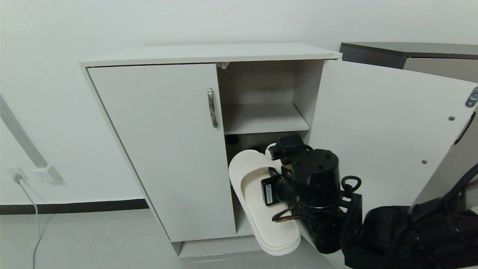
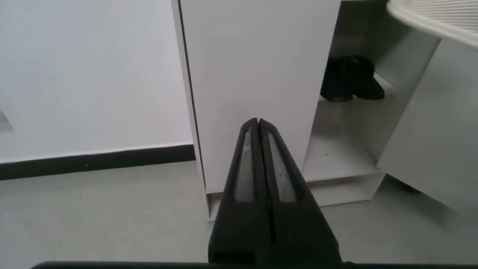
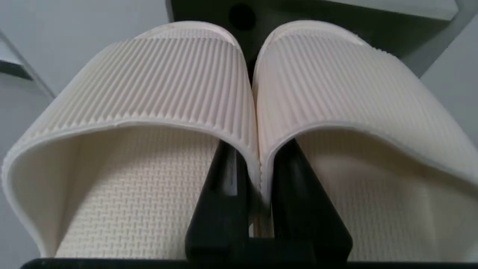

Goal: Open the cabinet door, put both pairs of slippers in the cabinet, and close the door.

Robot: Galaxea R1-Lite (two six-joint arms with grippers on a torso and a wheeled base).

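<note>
The cabinet [image 1: 209, 54] stands against the wall with its left door [image 1: 160, 149] shut and its right door [image 1: 381, 123] swung wide open. A metal handle [image 1: 212, 108] runs upright along the left door's inner edge. Inside the open half, 2 shelves split the space into an upper, a middle and a bottom compartment.

The right tool [image 3: 258, 161] is closed on the white slippers [image 1: 261, 201]. 1 finger sits inside each slipper, and the 2 fingers pinch the inner walls of the straps together, so the pair is held side by side and touching. The pair hangs off the floor [image 1: 93, 239], just in front of the cabinet's lower compartments. It is tilted, with the toes up toward the opening below the upper shelf and the heels down near the cabinet's bottom front edge.

The black slippers [image 2: 351, 78] are in the middle compartment, on the lower shelf.

The left tool [image 2: 258, 127] is closed with nothing in it, its 2 fingers pressed flat together. It points at the cabinet's shut left door from well in front.

A wall socket [image 1: 15, 175] with a cable sits low on the wall, well to the left of the cabinet.
</note>
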